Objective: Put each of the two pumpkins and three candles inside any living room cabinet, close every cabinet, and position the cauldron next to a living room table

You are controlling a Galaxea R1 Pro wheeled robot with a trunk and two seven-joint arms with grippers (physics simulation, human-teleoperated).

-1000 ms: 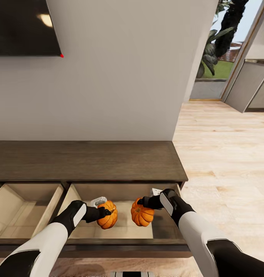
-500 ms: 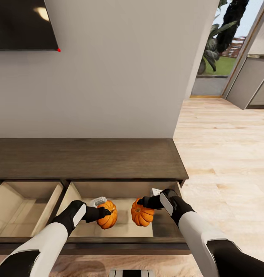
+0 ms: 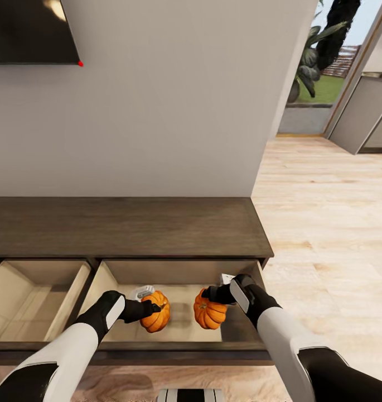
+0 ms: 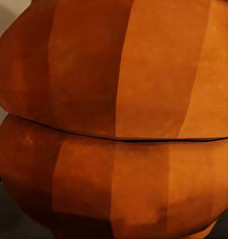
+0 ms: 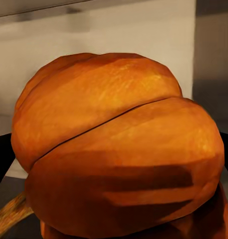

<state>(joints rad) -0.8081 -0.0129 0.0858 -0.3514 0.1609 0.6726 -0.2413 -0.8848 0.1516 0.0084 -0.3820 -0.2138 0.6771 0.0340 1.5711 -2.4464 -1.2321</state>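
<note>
Closest to me, both arms reach forward and down into the open right-hand drawer (image 3: 238, 329) of the long low cabinet (image 3: 124, 226). The left gripper (image 3: 151, 308) is clenched on one pumpkin (image 3: 156, 314), and the right gripper (image 3: 208, 294) grasps the other pumpkin (image 3: 209, 314); the two sit side by side, near each other but apart, over the pale drawer floor. From the left wrist, its pumpkin (image 4: 118, 119) is pressed right up to the lens; from the right wrist, the second one (image 5: 118, 149) hangs above the drawer's light bottom, a bit of stem poking out low down.

To do this well, I'd say each arm ought to sink until its pumpkin rests on the drawer floor before the fingers part, so neither one drops and rolls. Keeping them separate matters too, and clear of the small white item (image 3: 142, 291) lying just behind the left gripper; I can't tell what it is. Wrists should then lift straight up, clear of the drawer's front edge.

Counting: two pumpkins, two grippers, two drawers pulled open, the left drawer (image 3: 23, 298) showing nothing inside. Beyond, one dark screen (image 3: 29, 30) on the wall, and a doorway (image 3: 324, 72) to greenery.
</note>
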